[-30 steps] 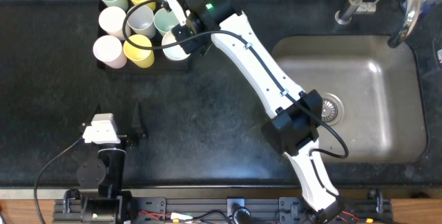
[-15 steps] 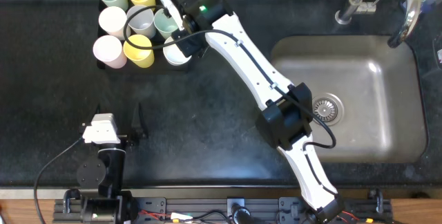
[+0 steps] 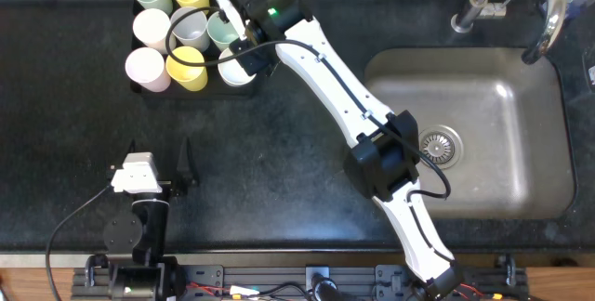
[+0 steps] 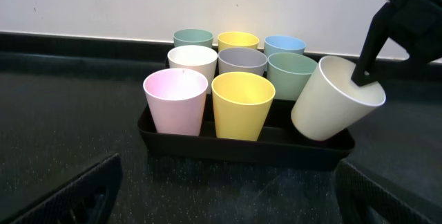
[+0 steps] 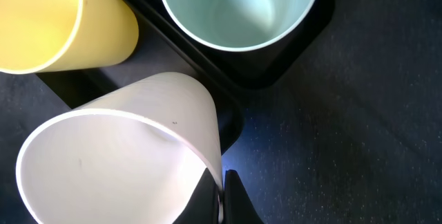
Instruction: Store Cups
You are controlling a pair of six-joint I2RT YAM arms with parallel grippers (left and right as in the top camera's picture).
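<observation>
The left gripper's (image 4: 228, 191) jaws stand wide apart with nothing between them, well above the black countertop (image 4: 76, 134) and well short of the tray. The right gripper's (image 4: 362, 79) jaws pinch the rim of a cream cup (image 4: 330, 105). The cup is tilted, its mouth leaning away from the other cups and its base at the near right corner of the black tray (image 4: 242, 149); whether it touches the tray floor I cannot tell. Upright beside it in the near row are a yellow cup (image 4: 242, 104) and a pink cup (image 4: 176, 101). Behind them stand a pale green cup (image 4: 292, 73), a grey cup (image 4: 242, 61) and a white cup (image 4: 192, 61). Farthest, by the wall, are a blue cup (image 4: 284, 44), a far yellow cup (image 4: 238, 41) and a green cup (image 4: 193, 38).
</observation>
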